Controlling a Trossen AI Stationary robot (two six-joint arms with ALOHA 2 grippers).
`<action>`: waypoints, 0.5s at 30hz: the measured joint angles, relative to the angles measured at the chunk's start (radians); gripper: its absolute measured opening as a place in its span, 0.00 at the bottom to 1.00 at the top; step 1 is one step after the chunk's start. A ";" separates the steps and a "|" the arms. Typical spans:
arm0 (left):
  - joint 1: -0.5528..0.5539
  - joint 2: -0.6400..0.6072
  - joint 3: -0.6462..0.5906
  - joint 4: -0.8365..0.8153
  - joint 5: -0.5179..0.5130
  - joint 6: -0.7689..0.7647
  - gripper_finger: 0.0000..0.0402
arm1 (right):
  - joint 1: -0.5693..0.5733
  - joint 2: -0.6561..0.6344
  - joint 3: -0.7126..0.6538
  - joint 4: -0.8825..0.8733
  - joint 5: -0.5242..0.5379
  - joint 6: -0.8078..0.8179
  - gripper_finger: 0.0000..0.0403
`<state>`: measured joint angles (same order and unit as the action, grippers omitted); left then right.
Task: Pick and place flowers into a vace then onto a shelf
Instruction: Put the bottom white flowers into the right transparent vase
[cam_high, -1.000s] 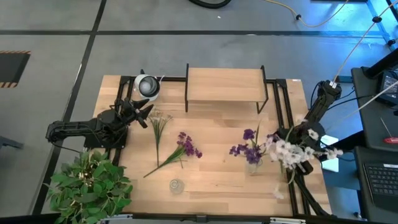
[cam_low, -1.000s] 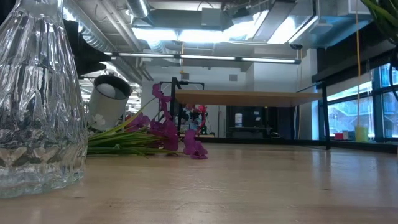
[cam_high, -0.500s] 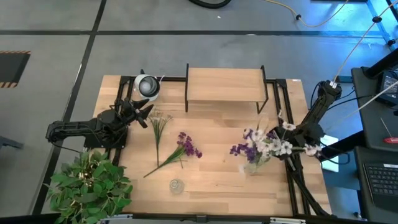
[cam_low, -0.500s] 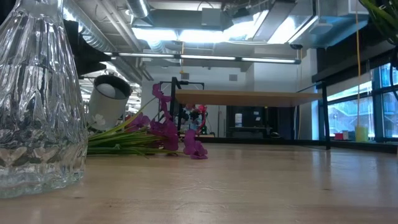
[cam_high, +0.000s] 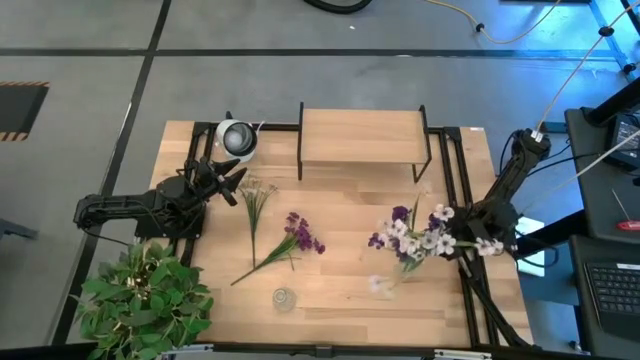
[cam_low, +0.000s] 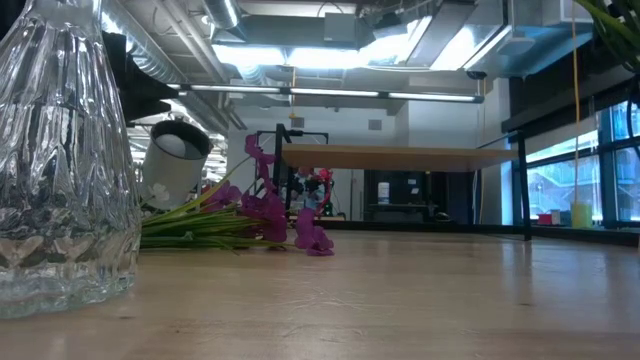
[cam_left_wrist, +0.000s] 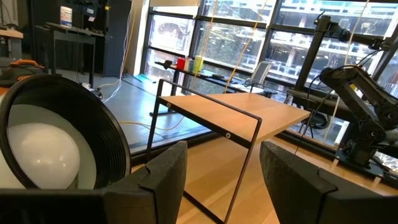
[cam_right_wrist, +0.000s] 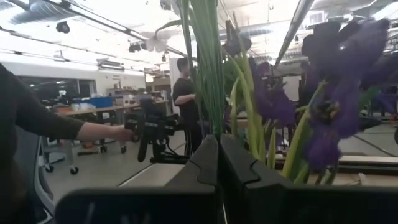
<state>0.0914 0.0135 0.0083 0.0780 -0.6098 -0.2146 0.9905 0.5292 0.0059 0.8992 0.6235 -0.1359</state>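
Right gripper (cam_high: 462, 240): fingers pressing fully together on green flower stems, seen clearly in the right wrist view (cam_right_wrist: 217, 180); in the high view the fingertips are lying hidden under blossoms.

Held flowers (cam_high: 425, 236): white blossoms, hanging over the right part of the bench (cam_high: 350, 290), long axis running roughly crosswise, heads pointing toward the bench middle. They are overlapping a purple bunch (cam_high: 398, 232); whether the two are touching cannot be told. A vase under that bunch is hard to make out.

Loose flowers: a purple stem (cam_high: 290, 240) lying flat on the bench, slanting, blossoms toward the shelf (cam_high: 360, 135), stem end toward the near edge; a white-headed stem (cam_high: 255, 205) beside it, running front to back. Low view is showing purple stems (cam_low: 240, 215) lying level.

Glass vase (cam_high: 284, 298): standing near the front edge; in the low view (cam_low: 60, 170) it is being cut off at top and left.

Left gripper (cam_high: 232, 185): fingers standing apart, gripping nothing, waiting by the round lamp (cam_high: 237, 138).

Potted plant (cam_high: 140, 300): front left corner.

People (cam_right_wrist: 37, 124): one with a sleeve and arm showing, another standing in the background
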 joint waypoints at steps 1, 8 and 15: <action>0.000 0.000 0.000 0.000 0.000 0.000 0.49 | 0.000 0.009 0.000 0.000 0.004 0.002 0.00; 0.000 0.000 0.000 0.000 0.000 0.000 0.49 | 0.000 0.079 0.000 0.039 0.004 0.006 0.00; 0.000 0.000 0.000 0.000 0.000 0.000 0.49 | 0.000 0.162 0.000 0.094 0.011 0.048 0.00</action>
<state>0.0915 0.0135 0.0085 0.0780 -0.6098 -0.2146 0.9901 0.6913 0.0059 0.9936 0.6348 -0.0876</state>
